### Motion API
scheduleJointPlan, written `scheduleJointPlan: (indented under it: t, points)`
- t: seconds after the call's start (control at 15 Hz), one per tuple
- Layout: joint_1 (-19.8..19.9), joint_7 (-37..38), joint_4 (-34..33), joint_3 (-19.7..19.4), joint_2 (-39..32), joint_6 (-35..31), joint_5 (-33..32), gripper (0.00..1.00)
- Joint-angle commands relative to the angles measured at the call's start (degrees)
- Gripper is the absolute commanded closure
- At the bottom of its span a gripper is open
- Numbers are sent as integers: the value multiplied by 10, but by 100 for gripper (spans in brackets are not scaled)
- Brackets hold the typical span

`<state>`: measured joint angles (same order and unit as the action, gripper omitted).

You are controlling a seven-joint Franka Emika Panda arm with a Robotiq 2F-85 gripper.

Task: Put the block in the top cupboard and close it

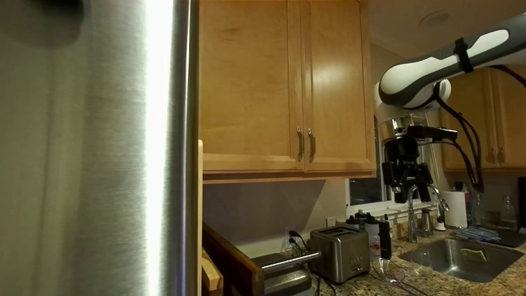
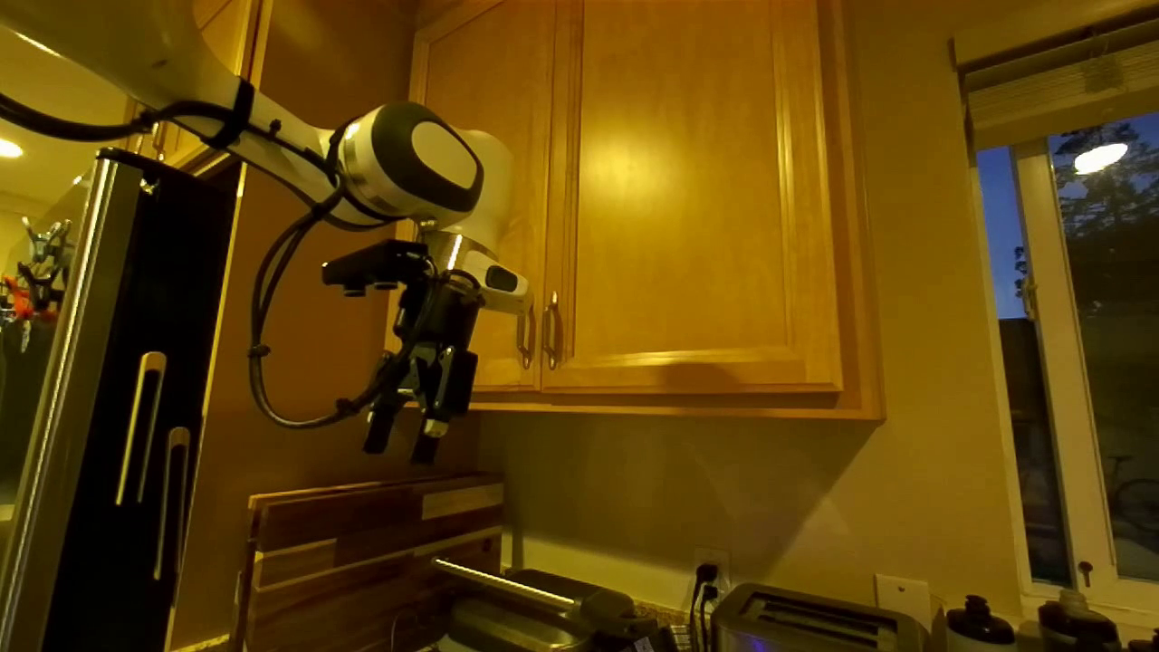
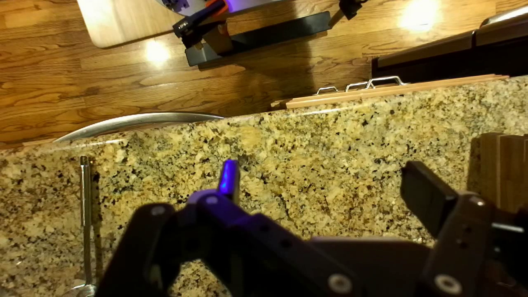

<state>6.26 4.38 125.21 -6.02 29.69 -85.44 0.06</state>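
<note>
Closed doors (image 2: 679, 208) block the top cupboard (image 2: 856, 272), with free room between it and the toaster (image 1: 340, 255).

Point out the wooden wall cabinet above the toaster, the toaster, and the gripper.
Wooden wall cabinet (image 2: 679, 217): an exterior view, door panel.
Toaster (image 1: 343, 257): an exterior view, metal body.
Gripper (image 3: 321, 177): wrist view, midway between fingertips.

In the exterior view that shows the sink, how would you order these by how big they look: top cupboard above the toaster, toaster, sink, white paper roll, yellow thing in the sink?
Top cupboard, easily, even cut off at the top
Toaster and sink: too close to rank
White paper roll
Yellow thing
</note>
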Motion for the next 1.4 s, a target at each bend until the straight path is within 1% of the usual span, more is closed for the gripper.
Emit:
scheduleJointPlan:
  t: [0.0, 0.27, 0.47, 0.67, 0.8, 1.0, 1.13, 1.33]
  points:
    - [3, -1, -1, 2, -1, 1, 1, 0]
    - [3, 11, -18, 5, -13, -21, 8, 0]
    - [-1, 27, -46, 9, -26, -76, 35, 0]
    - [-5, 43, -70, 17, -41, -151, 67, 0]
    - [-3, 61, -86, 29, -60, -225, 68, 0]
    - [-2, 85, -100, 50, -85, -334, 46, 0]
    - [1, 97, -102, 61, -101, -390, 23, 0]
    - [6, 125, -84, 70, -98, -459, -9, 0]
